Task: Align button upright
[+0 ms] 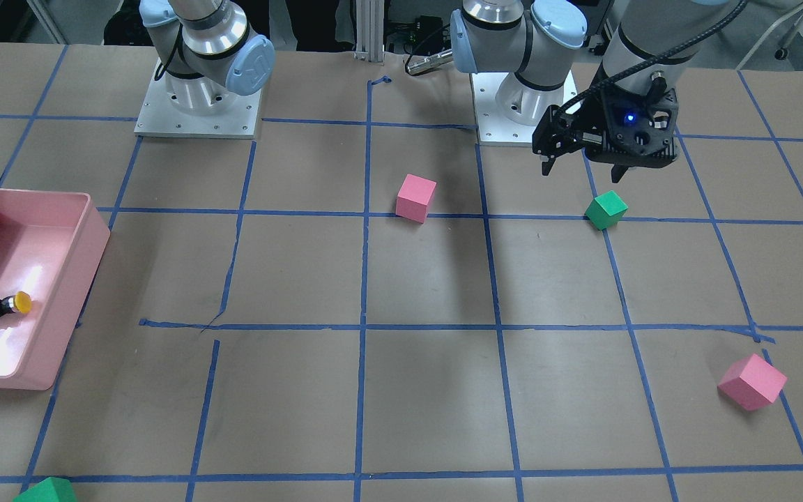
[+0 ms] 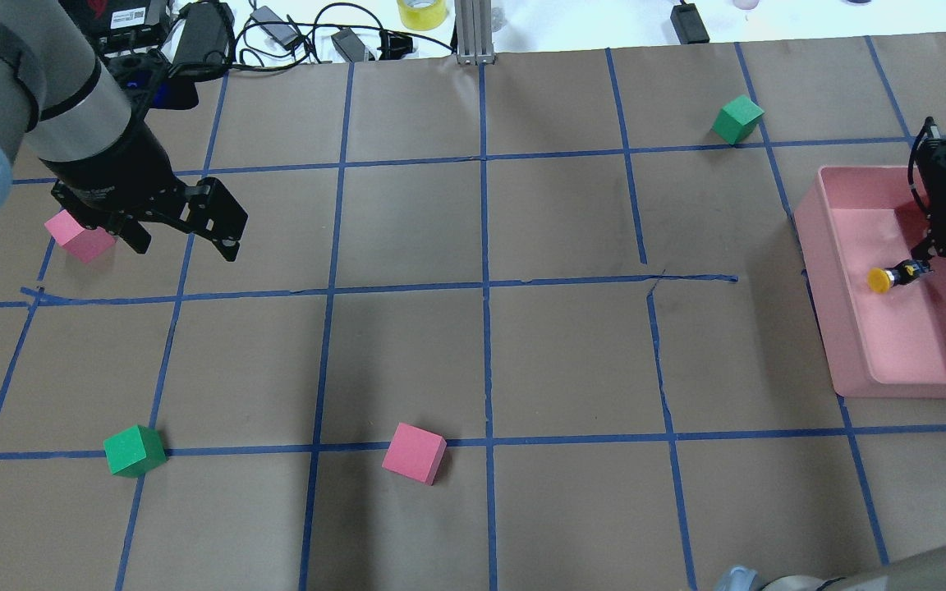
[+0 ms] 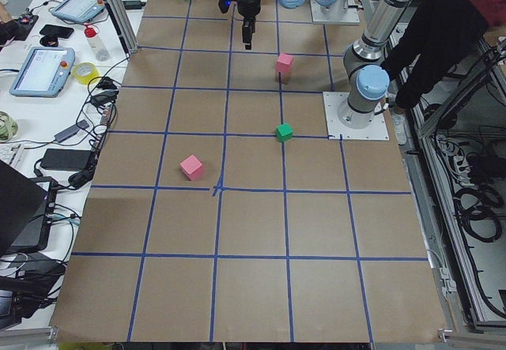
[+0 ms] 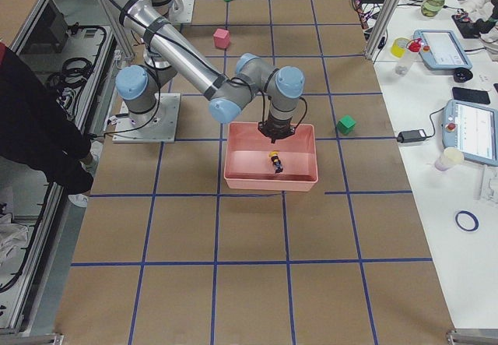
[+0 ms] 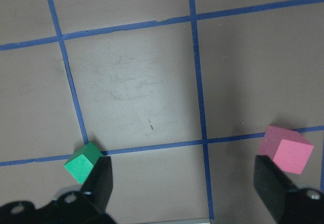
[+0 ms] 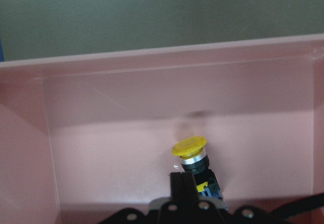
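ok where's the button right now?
Front-facing view, far left: the button lies on its side on the floor of the pink bin, close by the right gripper.

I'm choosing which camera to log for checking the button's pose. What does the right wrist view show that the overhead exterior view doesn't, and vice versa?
Only the right wrist view: the button close up, black collar visible, with the right gripper fingers together beside its base. Only the overhead: the left gripper, open above the table near a pink cube, plus two green cubes. Both: the yellow-capped button lying on its side in the pink tray.
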You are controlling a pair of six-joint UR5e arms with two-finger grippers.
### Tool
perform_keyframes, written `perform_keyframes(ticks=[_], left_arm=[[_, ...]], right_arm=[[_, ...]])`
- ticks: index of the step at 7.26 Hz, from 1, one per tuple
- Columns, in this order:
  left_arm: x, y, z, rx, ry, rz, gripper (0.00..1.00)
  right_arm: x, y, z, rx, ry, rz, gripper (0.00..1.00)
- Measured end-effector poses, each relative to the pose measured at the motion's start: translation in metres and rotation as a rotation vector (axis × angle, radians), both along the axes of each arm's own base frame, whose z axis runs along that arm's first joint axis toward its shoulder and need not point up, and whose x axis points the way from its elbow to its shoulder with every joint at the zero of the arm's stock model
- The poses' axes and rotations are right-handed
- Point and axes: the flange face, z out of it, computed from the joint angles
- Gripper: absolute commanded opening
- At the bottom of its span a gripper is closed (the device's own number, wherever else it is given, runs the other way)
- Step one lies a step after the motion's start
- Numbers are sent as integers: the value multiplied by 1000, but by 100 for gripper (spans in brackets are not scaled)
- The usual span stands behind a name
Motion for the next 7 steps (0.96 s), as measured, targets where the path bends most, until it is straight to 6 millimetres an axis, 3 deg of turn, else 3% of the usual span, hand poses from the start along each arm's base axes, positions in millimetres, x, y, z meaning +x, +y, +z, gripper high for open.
perform_keyframes(ticks=[1, 2, 7], left_arm=[[0, -1, 0, -4, 0, 1, 100], [0, -2, 0, -8, -1, 0, 100], [2, -14, 5, -29, -8, 2, 100]], right_arm=[[3, -1, 3, 0, 0, -4, 67], [4, -1, 0, 4, -4, -5, 100], [18, 8, -41, 33, -97, -13, 100]])
